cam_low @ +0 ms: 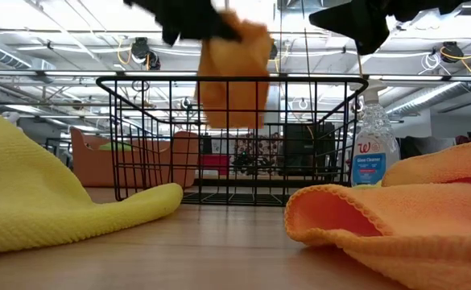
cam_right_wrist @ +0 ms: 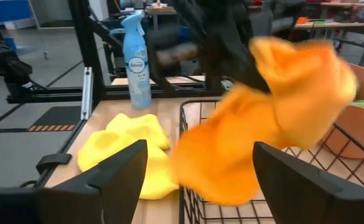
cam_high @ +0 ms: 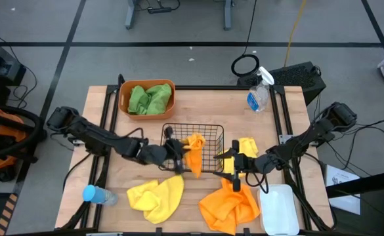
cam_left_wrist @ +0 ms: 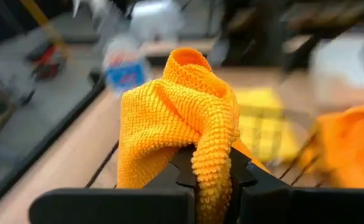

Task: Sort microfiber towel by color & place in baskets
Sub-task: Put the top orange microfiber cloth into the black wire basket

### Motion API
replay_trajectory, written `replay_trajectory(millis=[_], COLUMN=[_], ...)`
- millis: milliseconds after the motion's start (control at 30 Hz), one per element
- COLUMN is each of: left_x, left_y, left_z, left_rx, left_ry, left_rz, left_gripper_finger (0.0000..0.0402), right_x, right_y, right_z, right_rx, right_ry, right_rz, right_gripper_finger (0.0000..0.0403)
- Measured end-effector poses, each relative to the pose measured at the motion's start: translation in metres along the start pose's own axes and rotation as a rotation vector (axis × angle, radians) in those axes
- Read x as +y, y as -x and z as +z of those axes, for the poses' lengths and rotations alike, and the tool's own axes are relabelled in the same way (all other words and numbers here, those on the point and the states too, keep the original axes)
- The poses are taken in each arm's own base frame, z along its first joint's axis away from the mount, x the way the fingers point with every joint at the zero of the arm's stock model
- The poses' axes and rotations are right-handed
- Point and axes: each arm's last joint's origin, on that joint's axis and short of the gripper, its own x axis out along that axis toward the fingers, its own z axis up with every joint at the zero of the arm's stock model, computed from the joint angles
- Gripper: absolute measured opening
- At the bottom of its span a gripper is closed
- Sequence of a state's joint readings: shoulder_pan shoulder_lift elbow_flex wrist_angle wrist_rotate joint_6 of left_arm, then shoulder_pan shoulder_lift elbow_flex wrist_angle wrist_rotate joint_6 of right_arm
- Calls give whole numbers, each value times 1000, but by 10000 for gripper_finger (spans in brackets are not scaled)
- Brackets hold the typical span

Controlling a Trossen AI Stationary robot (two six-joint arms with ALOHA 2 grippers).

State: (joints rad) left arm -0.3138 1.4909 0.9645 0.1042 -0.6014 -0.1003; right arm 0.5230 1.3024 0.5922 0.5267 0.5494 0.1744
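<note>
Orange towel: hanging over the black wire basket, pinched in the left end effector, whose fingers are pressed together on the cloth; in the left wrist view the towel bunches up above the fingers. Right end effector: just beside the basket's right side, fingers spread, holding nothing; its wrist view shows the towel hanging ahead between its two fingers. Second orange towel: crumpled on the worktop at the front, near the white bin. Yellow towels: one on the worktop front left of the basket, one right of the basket, partly under the right arm. Green towels: both in the orange tub at the rear left. Spray bottle: rear right. Blue-capped bottle: standing front left.
</note>
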Motion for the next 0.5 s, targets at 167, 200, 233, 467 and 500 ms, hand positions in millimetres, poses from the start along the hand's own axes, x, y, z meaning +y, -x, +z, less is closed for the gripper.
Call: replay_trajectory(millis=[167, 200, 233, 467, 500], left_x=[19, 24, 29, 48, 48], left_y=[-11, -13, -16, -23, -23], left_z=[-14, -17, -19, -33, -34], left_rx=[80, 109, 140, 320, 332], left_ry=[57, 69, 87, 273, 281], left_rz=[7, 5, 5, -52, -54], left_gripper_finger=[26, 26, 26, 27, 28], right_x=[-1, -1, -1, 1, 0], right_y=[3, 4, 5, 7, 7], right_z=[3, 3, 3, 0, -1], right_rx=[3, 5, 15, 40, 46], right_ry=[-2, -5, -6, 0, 3], right_rz=[-1, -1, -1, 5, 5], right_gripper_finger=[277, 276, 275, 267, 266])
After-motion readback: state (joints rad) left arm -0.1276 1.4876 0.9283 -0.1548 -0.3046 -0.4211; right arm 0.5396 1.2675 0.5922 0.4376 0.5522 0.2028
